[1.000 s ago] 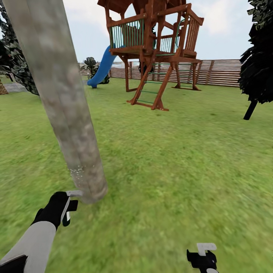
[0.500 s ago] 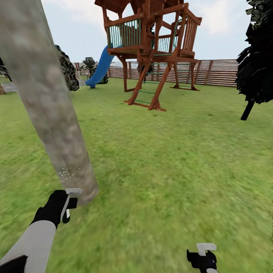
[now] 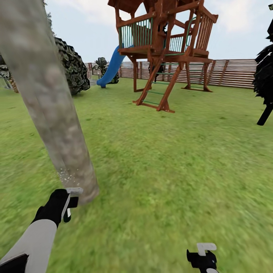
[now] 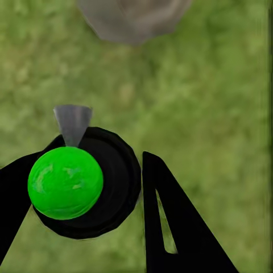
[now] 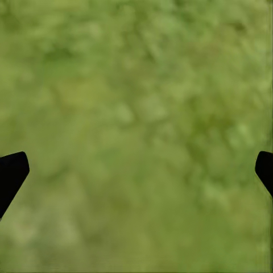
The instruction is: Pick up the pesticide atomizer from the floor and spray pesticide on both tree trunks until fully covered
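From the head view, the left claw [image 3: 69,206] sits low beside the foot of the tree trunk [image 3: 49,98], closed on the pesticide atomizer [image 3: 67,217], of which only a sliver of dark body shows under the pale fingers. A patch of pale speckles [image 3: 65,176] dots the bark just above the claw; the trunk higher up looks bare. The trunk is a thick mottled column, far wider than the claw. The right claw [image 3: 204,254] hangs at the lower edge over the lawn [image 3: 182,159], carrying nothing. Beyond stand a wooden play tower [image 3: 163,49] with a blue slide [image 3: 111,71], a slatted fence [image 3: 235,74] and a black cone-shaped tree [image 3: 265,76] to the right.

The left wrist view looks straight down on the atomizer: a round dark body with a bright green cap [image 4: 65,182] and a grey nozzle [image 4: 72,122] aimed at the trunk's base. The black fingers [image 4: 176,227] pinch it from either side. I judge it light, rigid and smooth-sided, so it could twist in a loose hold; the mid-body grip, clear of the nozzle, seems right.

In the right wrist view, both black fingertips [image 5: 11,176] stand wide apart at the picture's edges, with blurred grass [image 5: 136,131] between them. The ground is soft, level turf with plenty of room around the tree.
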Motion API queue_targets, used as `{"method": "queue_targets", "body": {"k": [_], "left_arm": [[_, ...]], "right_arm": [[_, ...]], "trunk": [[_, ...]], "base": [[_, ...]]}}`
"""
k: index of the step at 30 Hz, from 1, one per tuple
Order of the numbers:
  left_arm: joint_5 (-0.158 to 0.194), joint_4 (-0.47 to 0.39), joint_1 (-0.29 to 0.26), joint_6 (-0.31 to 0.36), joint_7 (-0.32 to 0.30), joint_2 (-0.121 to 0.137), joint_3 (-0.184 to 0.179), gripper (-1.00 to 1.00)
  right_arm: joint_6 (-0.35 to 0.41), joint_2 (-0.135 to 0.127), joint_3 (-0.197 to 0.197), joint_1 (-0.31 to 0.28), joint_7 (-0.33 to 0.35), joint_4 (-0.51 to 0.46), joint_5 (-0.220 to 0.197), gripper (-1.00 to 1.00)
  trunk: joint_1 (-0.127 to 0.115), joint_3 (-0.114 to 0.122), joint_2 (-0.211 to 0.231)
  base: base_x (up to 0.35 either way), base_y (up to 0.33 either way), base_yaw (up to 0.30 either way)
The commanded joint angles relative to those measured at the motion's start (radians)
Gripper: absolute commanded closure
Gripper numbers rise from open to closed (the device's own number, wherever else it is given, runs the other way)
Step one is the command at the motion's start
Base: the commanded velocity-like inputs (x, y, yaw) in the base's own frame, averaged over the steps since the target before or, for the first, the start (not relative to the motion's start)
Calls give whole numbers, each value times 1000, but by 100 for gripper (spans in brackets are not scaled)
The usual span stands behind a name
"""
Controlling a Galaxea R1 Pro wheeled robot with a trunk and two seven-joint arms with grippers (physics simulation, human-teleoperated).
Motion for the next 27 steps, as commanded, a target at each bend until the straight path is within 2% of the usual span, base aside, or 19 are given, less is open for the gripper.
{"method": "queue_targets", "body": {"k": [1,7,12,14,21,26,27], "left_arm": [[-9,-1,-1,4,-6,-1,3,100],[-10,-3,-3,5,-5,-1,1,100],[-10,-6,-4,7,-4,-1,-2,100],[-10,-32,-4,8,-5,-1,1,100],[-9,-43,-2,10,-6,0,3,100],[-9,-44,-5,11,-6,-2,-1,100],[-9,-44,-22,29,-6,-1,-1,100]], "right_arm": [[-2,0,8,-1,-4,1,-3,-100],[-2,-1,8,-1,-4,1,-3,-100],[-2,0,8,-1,-4,1,-3,-100],[-2,1,8,-1,-4,1,-3,-100],[-2,1,8,-1,-4,1,-3,-100],[-2,-1,8,-1,-4,1,-1,-100],[-2,-1,8,-1,-4,2,-1,-100]], "trunk": [[0,-1,0],[0,-1,0],[0,-1,0],[0,-1,0],[0,-1,0],[0,-1,0],[0,-1,0]], "base": [[270,-163,6],[81,-249,29],[7,-276,254],[113,-266,276],[236,-192,269],[287,-137,39],[289,-137,1]]}}
